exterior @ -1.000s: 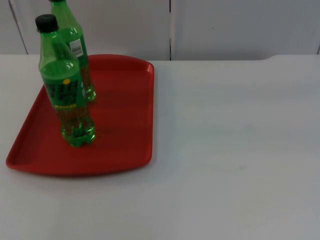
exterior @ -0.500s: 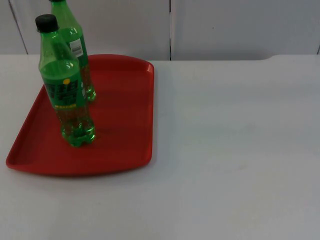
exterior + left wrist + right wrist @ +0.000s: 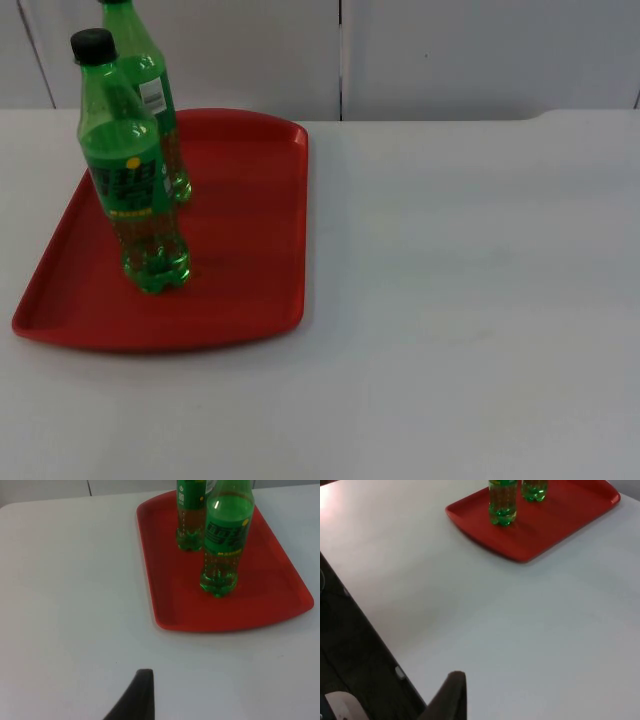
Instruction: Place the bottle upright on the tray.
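White table runs back to grey partition wall. Red tray lies on table at 9 o'clock. Two green bottles stand upright on tray: near bottle with black cap toward tray's 8 o'clock, far bottle just behind it at 11 o'clock. Left gripper and right gripper hang over bare table, well apart from tray; cannot tell whether fingers spread or pressed together. Nothing differs from earlier frames.

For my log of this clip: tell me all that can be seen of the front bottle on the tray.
The front bottle is clear green plastic with a black cap, a green label and a little green liquid at its lobed base. It stands upright on the red tray, nearer the camera than a second green bottle. Nothing grips it.
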Available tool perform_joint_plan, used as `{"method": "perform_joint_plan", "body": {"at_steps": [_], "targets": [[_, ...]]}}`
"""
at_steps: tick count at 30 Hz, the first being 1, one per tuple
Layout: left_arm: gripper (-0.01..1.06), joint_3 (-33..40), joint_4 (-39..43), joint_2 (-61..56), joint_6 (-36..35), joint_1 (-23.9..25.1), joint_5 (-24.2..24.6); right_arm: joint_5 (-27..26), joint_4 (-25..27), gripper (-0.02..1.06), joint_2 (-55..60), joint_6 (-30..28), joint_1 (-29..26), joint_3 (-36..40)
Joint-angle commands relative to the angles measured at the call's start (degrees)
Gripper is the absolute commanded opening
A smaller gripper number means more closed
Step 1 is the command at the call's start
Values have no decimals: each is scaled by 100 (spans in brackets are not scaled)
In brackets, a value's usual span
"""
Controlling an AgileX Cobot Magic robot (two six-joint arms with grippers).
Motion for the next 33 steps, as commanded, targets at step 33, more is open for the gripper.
{"method": "perform_joint_plan", "body": {"at_steps": [33], "targets": [[105,25,25,-27,-36,1,-19,-61,13,105,-9,-1,-3737,37]]}}
